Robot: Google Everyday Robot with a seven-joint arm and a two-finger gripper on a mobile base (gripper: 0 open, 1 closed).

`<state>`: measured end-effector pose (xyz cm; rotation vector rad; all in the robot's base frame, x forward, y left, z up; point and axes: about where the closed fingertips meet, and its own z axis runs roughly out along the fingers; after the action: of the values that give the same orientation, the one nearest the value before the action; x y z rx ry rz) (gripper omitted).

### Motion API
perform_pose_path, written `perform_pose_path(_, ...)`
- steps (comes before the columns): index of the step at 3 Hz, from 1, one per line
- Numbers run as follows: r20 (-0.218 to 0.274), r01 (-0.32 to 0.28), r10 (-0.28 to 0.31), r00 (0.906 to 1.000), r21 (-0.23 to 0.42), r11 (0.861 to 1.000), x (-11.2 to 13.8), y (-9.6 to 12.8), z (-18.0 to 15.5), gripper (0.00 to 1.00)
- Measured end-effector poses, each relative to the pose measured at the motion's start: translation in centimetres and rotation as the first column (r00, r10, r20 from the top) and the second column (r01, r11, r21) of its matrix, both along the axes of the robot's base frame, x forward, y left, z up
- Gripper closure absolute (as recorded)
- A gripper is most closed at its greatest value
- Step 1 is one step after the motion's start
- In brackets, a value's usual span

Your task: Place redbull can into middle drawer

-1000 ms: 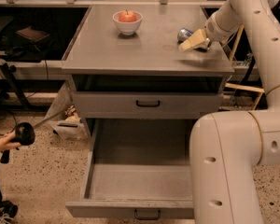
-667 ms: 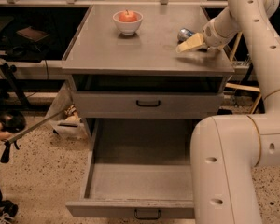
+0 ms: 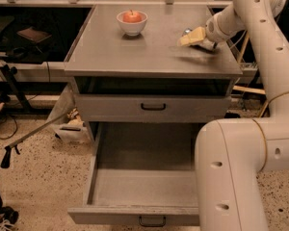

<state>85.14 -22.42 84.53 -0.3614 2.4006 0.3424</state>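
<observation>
Grey surface (image 3: 135, 52), tool (image 3: 189, 38) low at its far right, against or just beside the redbull can (image 3: 186, 32), which it mostly hides, clenched or released cannot be told, middle drawer (image 3: 144, 189) open below, white bowl (image 3: 132, 27) with apple (image 3: 132, 16) far centre

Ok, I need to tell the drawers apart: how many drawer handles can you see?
2. One handle on the closed upper drawer front, another on the pulled-out middle drawer below. The gripper is over the cabinet top, right side.
</observation>
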Motion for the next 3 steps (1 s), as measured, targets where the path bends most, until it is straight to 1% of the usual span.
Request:
perform_pose_path(1,0.0,0.0,0.0,1.0,0.0,1.0,0.01,0.01,0.0,0.0)
perform_pose_path(2,0.0,0.0,0.0,1.0,0.0,1.0,0.01,0.01,0.0,0.19)
perform_pose_path(3,0.0,0.0,0.0,1.0,0.0,1.0,0.01,0.01,0.0,0.42)
